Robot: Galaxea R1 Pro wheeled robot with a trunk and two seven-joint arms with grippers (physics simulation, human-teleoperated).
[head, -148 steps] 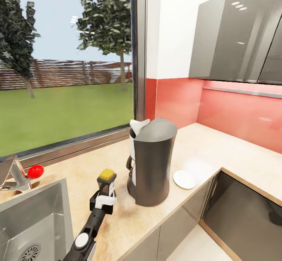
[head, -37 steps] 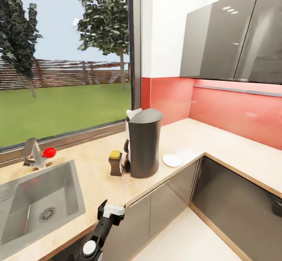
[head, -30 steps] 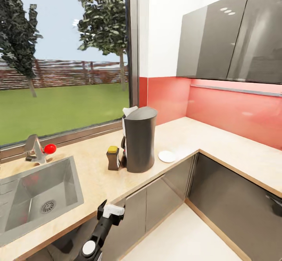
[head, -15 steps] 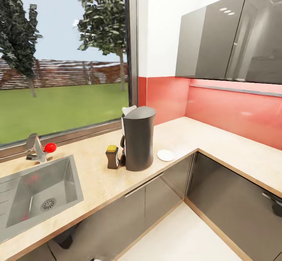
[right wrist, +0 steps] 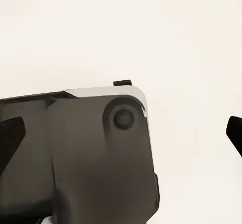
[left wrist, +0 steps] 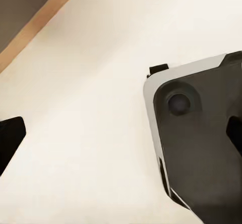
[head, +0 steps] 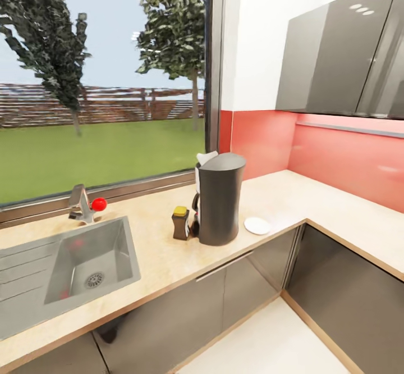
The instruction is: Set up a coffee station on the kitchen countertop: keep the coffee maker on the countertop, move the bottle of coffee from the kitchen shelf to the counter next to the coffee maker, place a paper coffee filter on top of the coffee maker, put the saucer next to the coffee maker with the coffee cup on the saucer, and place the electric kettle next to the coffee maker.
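While the dark coffee maker (head: pixel 220 199) stands upright on the counter (head: pixel 157 250) near the window, the bottle of coffee (head: pixel 180 223) w/ yellow cap sits just beside it on the sink (head: pixel 90 256) side, and the white saucer (head: pixel 257 226) lies flat on its other side, apart from it. A white paper filter (head: pixel 205 159) pokes up at the maker's top. Left claw (left wrist: pixel 121 133): dark fingertips at both frame edges, wide apart, released, over pale floor (left wrist: pixel 91 82) by the robot base (left wrist: pixel 201 143). Right claw (right wrist: pixel 121 133): same, spread, nothing held.

Dark grey base (left wrist: pixel 201 153) with silver rim; black claw fingertips (left wrist: pixel 9 141).
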